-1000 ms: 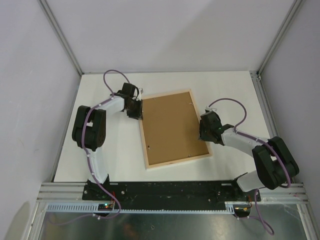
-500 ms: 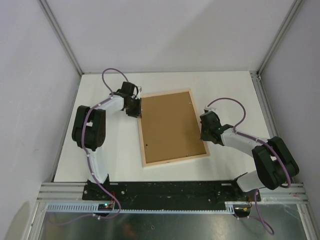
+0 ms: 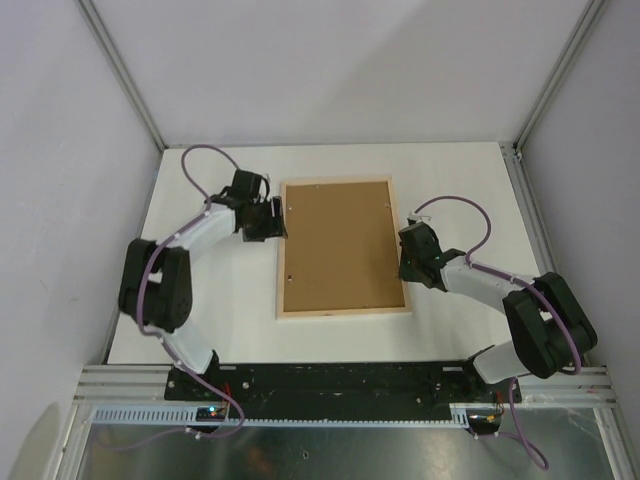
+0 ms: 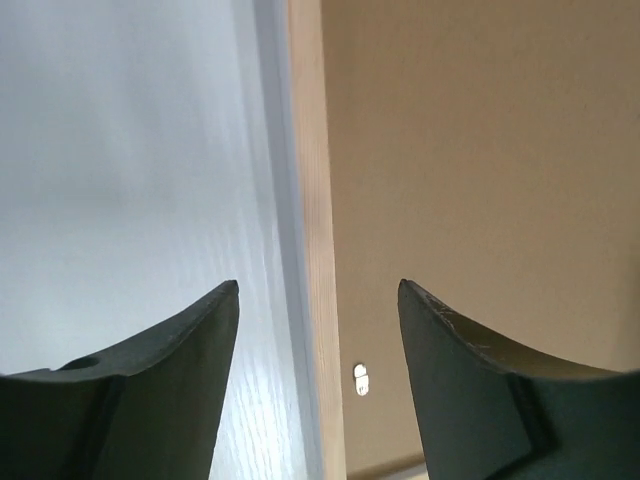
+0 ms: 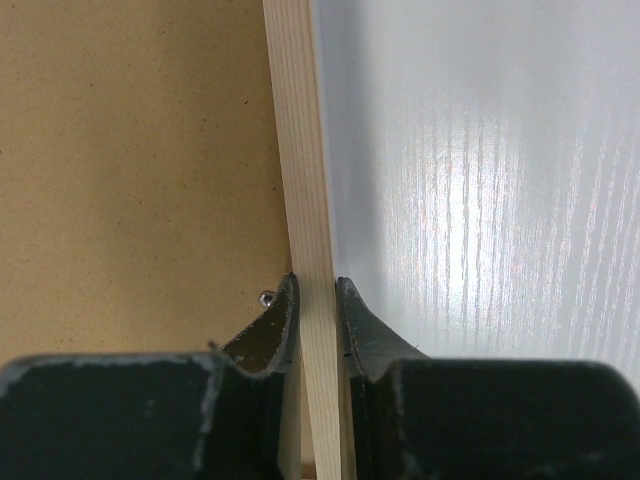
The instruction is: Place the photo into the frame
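The frame (image 3: 343, 313) lies back-side up in the middle of the table, its pale wood rim around a brown backing board (image 3: 340, 245). The photo is hidden. My right gripper (image 3: 405, 258) is shut on the frame's right rail, which shows pinched between its fingers in the right wrist view (image 5: 316, 300). My left gripper (image 3: 277, 222) is open, its jaws straddling the frame's left rail (image 4: 312, 200) without touching it; its midpoint lies over the rail (image 4: 318, 290). A small metal tab (image 4: 361, 379) sits on the backing near the rail.
The white table (image 3: 220, 300) extends on both sides of the frame. Metal posts stand at the back corners, one on the right (image 3: 515, 150). The arm bases sit on a black rail (image 3: 340, 380) at the near edge.
The frame has turned clockwise from a tilted pose and now lies square to the table edges. My left arm swung outward and its gripper shifted along the left rail.
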